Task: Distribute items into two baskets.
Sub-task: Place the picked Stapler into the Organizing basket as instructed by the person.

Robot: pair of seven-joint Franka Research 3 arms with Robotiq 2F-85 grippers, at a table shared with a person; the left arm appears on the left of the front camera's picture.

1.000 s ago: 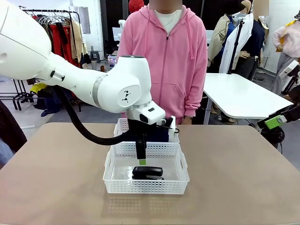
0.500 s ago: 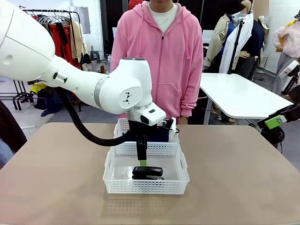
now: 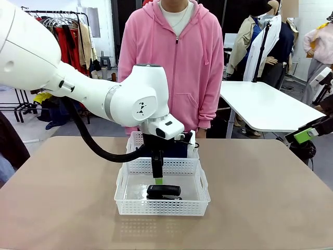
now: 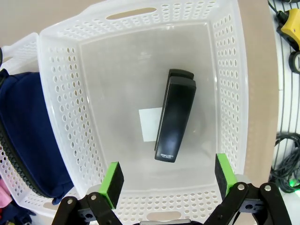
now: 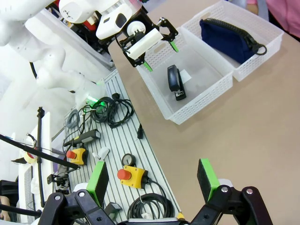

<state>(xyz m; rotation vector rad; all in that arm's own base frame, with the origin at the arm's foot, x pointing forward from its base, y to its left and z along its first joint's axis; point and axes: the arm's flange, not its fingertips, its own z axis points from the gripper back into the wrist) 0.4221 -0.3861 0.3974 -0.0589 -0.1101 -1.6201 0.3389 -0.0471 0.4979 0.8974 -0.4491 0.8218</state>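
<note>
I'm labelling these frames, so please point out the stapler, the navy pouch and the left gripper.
stapler [image 4: 176, 119]: left wrist view, middle of its black top.
navy pouch [image 4: 26, 126]: left wrist view, its blue cloth side.
left gripper [image 4: 165, 180]: left wrist view, midway between the green fingertips, open.

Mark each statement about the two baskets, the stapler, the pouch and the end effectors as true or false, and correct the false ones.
1. The stapler lies inside the nearer basket. True.
2. The left end effector is shut on the stapler. False: its pads are spread wide above the stapler, touching nothing.
3. The navy pouch sits in the farther basket. True.
4. The right end effector is holding the pouch. False: it is open and empty, off to the side of the table.
5. The two baskets stand far apart. False: they sit side by side, right up against each other.
</note>
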